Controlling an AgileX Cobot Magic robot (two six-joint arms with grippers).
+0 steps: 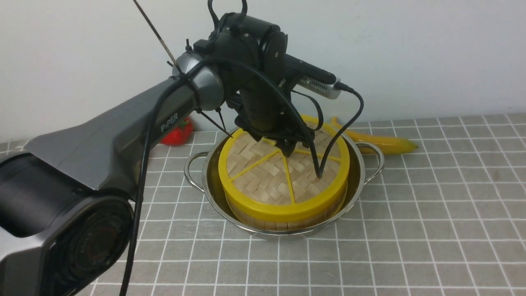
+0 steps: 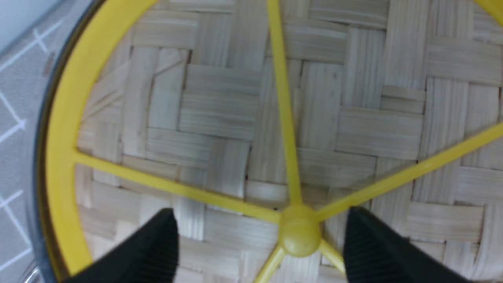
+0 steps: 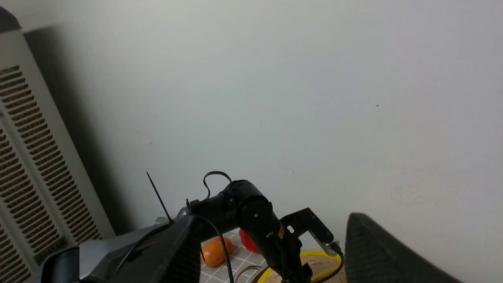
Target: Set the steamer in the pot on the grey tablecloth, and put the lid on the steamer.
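The lid (image 1: 271, 176), a woven disc with a yellow rim and spokes, lies flat on the steamer (image 1: 283, 224). Only the steamer's wooden side wall shows. The steamer sits inside the steel pot (image 1: 211, 193) on the grey tablecloth (image 1: 431, 213). My left gripper (image 1: 294, 148) hangs just over the lid's centre. In the left wrist view it (image 2: 260, 211) is open, with its fingers (image 2: 157, 247) apart on either side of the yellow hub (image 2: 300, 236), holding nothing. My right gripper (image 3: 273, 215) is open and empty, raised and facing the wall; it is out of the front view.
A banana (image 1: 386, 142) lies behind the pot on the right. A red pepper (image 1: 178, 131) lies behind on the left, with an orange item (image 3: 214, 251) near it. A white wall (image 1: 411, 53) bounds the back. A white vented panel (image 3: 23, 157) stands at the side.
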